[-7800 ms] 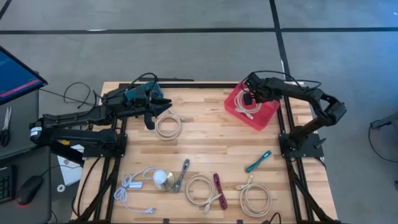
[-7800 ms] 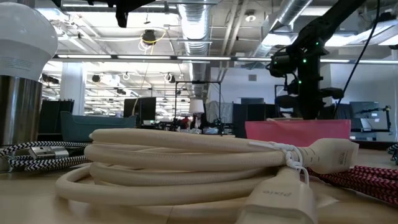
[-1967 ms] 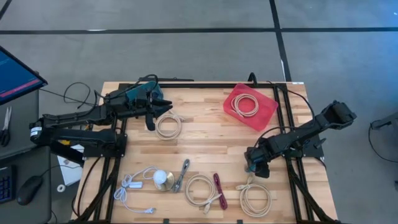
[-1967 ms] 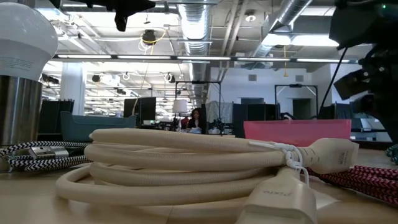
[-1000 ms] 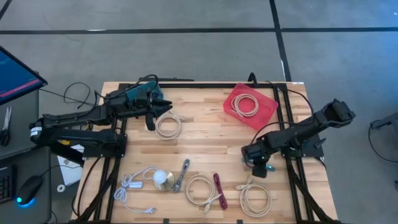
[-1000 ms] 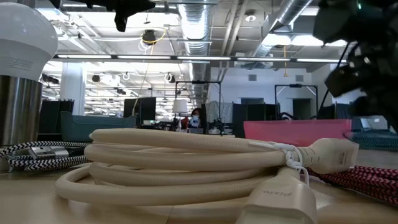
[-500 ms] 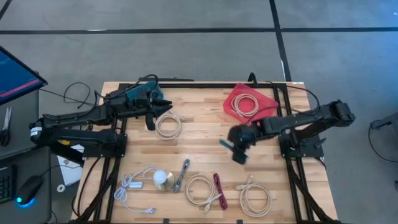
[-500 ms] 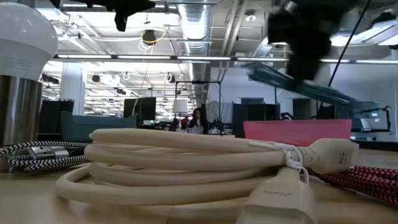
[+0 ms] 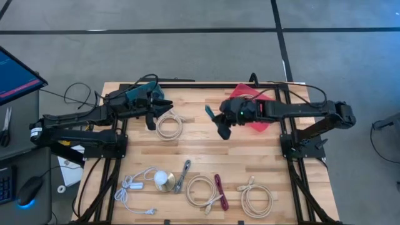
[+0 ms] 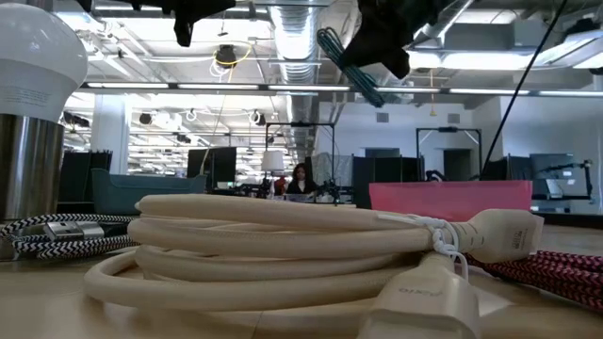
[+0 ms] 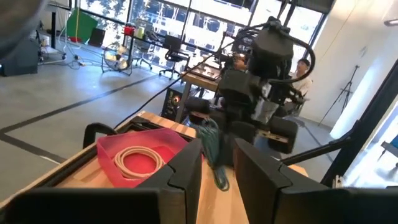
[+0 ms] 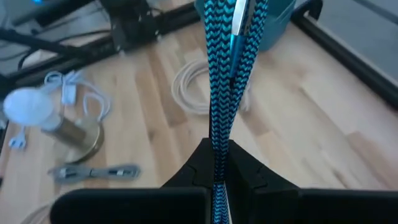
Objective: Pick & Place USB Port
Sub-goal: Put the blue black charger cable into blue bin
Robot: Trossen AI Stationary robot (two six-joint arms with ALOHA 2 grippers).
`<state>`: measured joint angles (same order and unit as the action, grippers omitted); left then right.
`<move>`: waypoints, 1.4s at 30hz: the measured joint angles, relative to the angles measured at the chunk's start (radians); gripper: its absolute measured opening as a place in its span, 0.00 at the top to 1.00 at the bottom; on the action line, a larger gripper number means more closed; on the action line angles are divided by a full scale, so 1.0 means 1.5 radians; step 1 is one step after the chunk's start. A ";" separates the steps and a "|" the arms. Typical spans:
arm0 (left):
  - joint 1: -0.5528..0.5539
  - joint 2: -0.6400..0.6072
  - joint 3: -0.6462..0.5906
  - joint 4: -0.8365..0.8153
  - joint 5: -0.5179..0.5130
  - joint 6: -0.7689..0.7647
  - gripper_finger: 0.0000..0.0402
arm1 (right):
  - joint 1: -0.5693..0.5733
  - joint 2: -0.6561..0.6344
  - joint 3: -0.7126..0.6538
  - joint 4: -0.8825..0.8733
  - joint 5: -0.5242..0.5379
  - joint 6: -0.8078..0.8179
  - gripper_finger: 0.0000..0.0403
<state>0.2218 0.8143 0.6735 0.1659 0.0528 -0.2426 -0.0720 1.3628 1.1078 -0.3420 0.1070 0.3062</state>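
1. Table (image 9: 206, 150): wood slat top w/ black frame rails along the far edge & both sides. Widest bare stretch is the middle band, between the far-row items & the near-row clutter; also bare at the right side, mid-depth.
2. Left arm (image 9: 81, 119): lies along the left edge. Left gripper (image 9: 164, 107) sits at the far-left part of the top, just beside a cream cable coil (image 9: 169, 125). Its fingers (image 11: 186, 171) stand apart w/ a gap & nothing between them.
3. Right arm (image 9: 300, 111): reaches in from the right edge across the far half. Right gripper (image 9: 222, 122) is raised above the table centre-far, just left of the bin; jaws clamped tight on the teal braided USB cable (image 12: 225, 74).
4. Red bin (image 11: 146, 152): far-right of centre, partly under the right arm in the high view. Holds one cream coiled cable (image 11: 138, 160).
5. Teal USB cable: off the table, pinched at the right gripper's tips, folded strands hanging free; seen up high in the low view (image 10: 344, 58).
6. Near-edge clutter, left to right: white charger cable (image 9: 134, 186), bulb on metal base (image 9: 165, 181), grey braided cable (image 9: 182, 175), cream coil (image 9: 201, 190), red braided cable (image 9: 220, 190), cream coil (image 9: 256, 199). Little free room along that edge.
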 joint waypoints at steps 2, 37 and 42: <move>0.000 0.009 0.000 0.002 0.000 -0.001 0.77 | -0.009 0.000 0.000 0.016 0.000 -0.002 0.99; 0.003 0.157 0.000 0.234 0.035 -0.093 0.63 | -0.039 0.191 0.206 0.138 -0.084 -0.068 0.99; 0.003 0.156 0.001 0.239 0.032 -0.093 0.63 | -0.040 0.232 0.274 0.109 -0.103 -0.086 0.99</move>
<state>0.2264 1.0484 0.6743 0.5249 0.1009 -0.3820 -0.1318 1.7110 1.5190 -0.1789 -0.0469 0.1768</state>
